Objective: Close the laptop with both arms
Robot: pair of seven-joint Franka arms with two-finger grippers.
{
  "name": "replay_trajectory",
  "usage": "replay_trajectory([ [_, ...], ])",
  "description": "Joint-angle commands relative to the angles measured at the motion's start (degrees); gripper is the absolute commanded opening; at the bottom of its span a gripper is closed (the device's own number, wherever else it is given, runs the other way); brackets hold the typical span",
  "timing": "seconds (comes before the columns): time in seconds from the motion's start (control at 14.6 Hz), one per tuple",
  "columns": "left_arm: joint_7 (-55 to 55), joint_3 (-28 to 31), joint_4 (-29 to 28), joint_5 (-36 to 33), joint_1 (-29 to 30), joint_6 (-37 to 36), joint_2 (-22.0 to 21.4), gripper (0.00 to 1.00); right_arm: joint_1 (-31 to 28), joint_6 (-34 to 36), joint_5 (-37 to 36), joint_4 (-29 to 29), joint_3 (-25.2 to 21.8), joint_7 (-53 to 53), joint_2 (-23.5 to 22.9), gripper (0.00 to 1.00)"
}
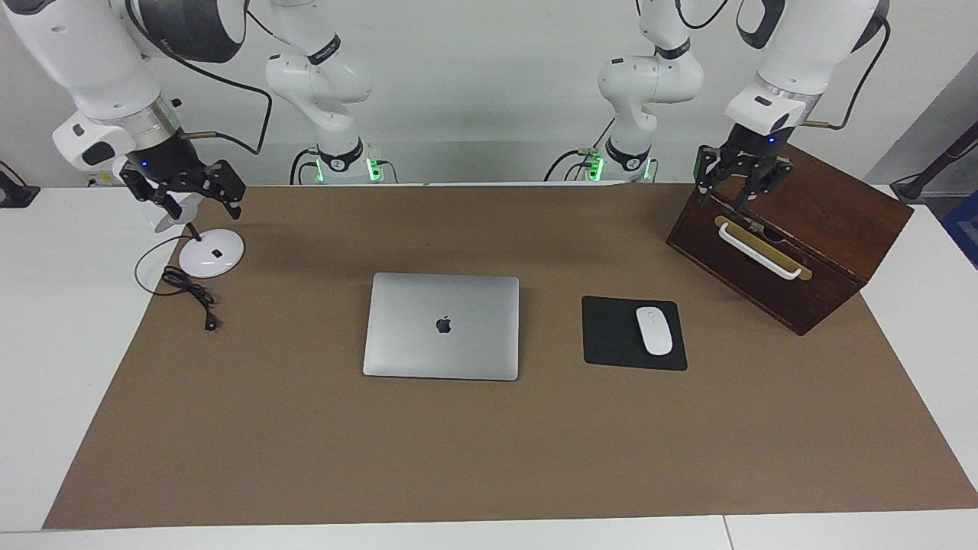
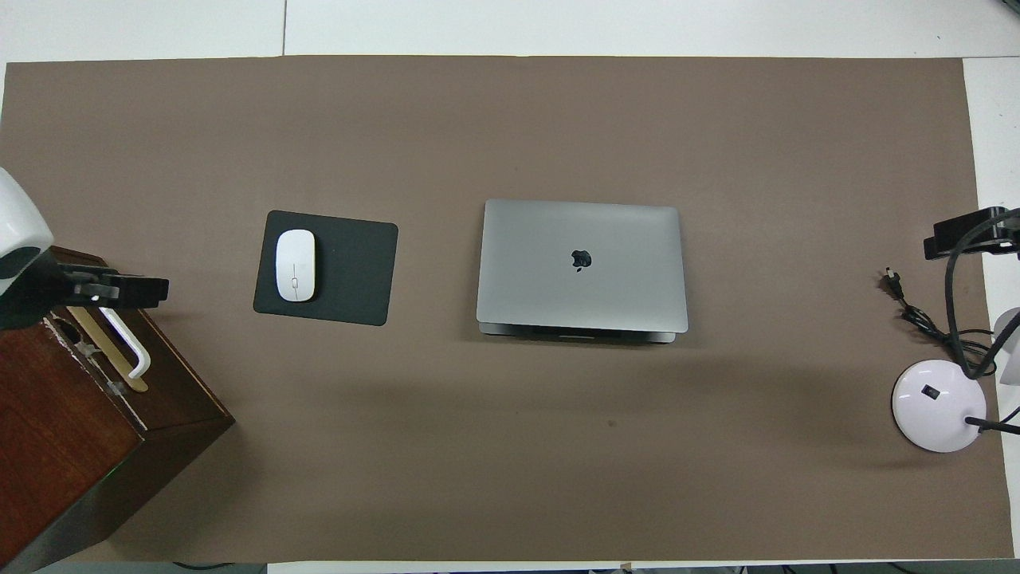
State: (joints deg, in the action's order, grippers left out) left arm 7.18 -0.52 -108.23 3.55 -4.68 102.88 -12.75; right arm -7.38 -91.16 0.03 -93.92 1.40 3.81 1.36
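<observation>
Laptop (image 1: 442, 326) sits mid-mat, lid partly open over its base, logo up — it looks still ajar, as far as I can tell from above. In the overhead view a thin strip of the base shows under the lid edge nearest me, so the opening side faces me. Long axis runs across the table, from one arm's end to the other.

My left gripper (image 1: 739, 183) hangs over the top edge of the wooden box (image 1: 795, 229), above its white handle (image 1: 760, 250), at my left arm's end of the table. Fingers stand apart, nothing between them. My right gripper (image 1: 186, 187) hangs over the round white lamp base (image 1: 212, 253) at my right arm's end, fingers spread wide, also empty. Neither touches the laptop; both are well apart from it, one off each short end.

The relation that matters: the laptop lies between my two grippers, roughly centred, farther out from my bases than either of them. Neither arm looks clearly nearer.

Mouse pad (image 1: 633, 333) with the white mouse (image 1: 654, 330) lies beside the laptop toward my left arm's end — that's in the left arm's path if I come back in low.

My read: lid still left to press shut; task doesn't look done, and both arms parked clear.
</observation>
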Motion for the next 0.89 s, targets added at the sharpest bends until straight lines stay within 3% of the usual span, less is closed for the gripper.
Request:
replay_trajectory([
  [0.0,-0.23,-0.62,8.54,-0.92,2.21,-3.29,5.09,1.0,-0.18,-1.21,0.32,-1.97,0.09,-0.82,1.54,1.0],
  [0.41,-2.77,-0.18,19.28,-0.74,3.36,-9.0,12.04,1.0,-0.18,-1.21,0.32,-2.4,0.09,-0.82,1.63,1.0],
  [0.82,-5.24,-0.18,17.62,-1.18,3.8,-9.1,12.49,1.0,-0.17,-1.65,0.32,-2.84,0.09,-0.82,1.81,1.0],
])
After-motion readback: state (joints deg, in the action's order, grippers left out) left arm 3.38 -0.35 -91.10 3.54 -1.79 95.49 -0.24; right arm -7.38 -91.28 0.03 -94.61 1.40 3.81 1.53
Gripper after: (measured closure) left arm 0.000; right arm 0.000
